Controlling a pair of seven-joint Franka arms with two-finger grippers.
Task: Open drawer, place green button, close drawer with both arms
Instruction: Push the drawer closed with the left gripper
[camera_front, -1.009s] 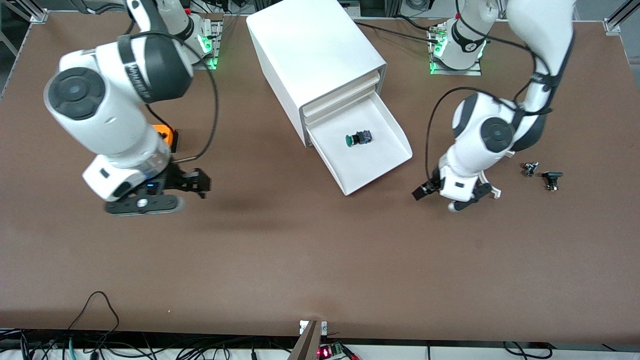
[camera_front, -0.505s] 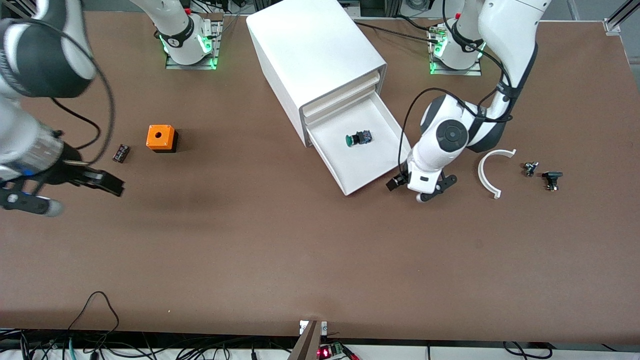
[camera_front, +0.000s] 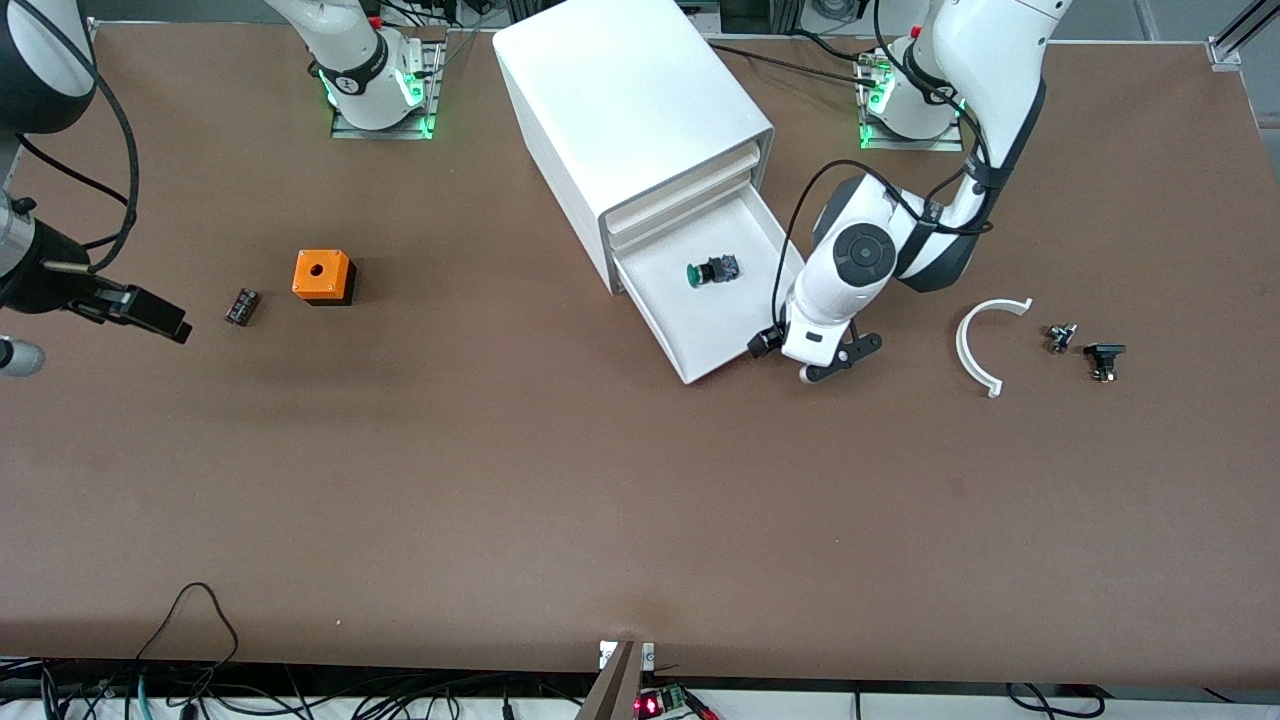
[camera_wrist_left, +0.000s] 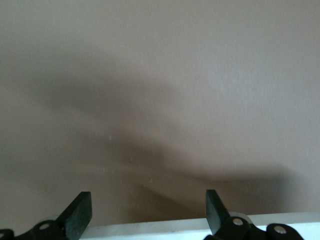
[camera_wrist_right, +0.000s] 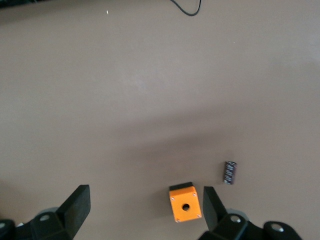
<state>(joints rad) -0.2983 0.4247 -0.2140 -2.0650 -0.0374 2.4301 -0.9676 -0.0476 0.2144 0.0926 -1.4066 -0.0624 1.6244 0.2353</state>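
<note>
While the button (camera_front: 712, 271) lies in the open drawer (camera_front: 735, 340), both jaws gape empty, apart from it.

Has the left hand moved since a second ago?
Yes. The left hand, open, has moved from beside the white arc piece toward the cabinet, and now sits at the open drawer's front corner. The button lies inside.

The button (camera_front: 711, 271) lies in the open drawer (camera_front: 745, 330), left pincer (camera_front: 790, 358) at its front.
</note>
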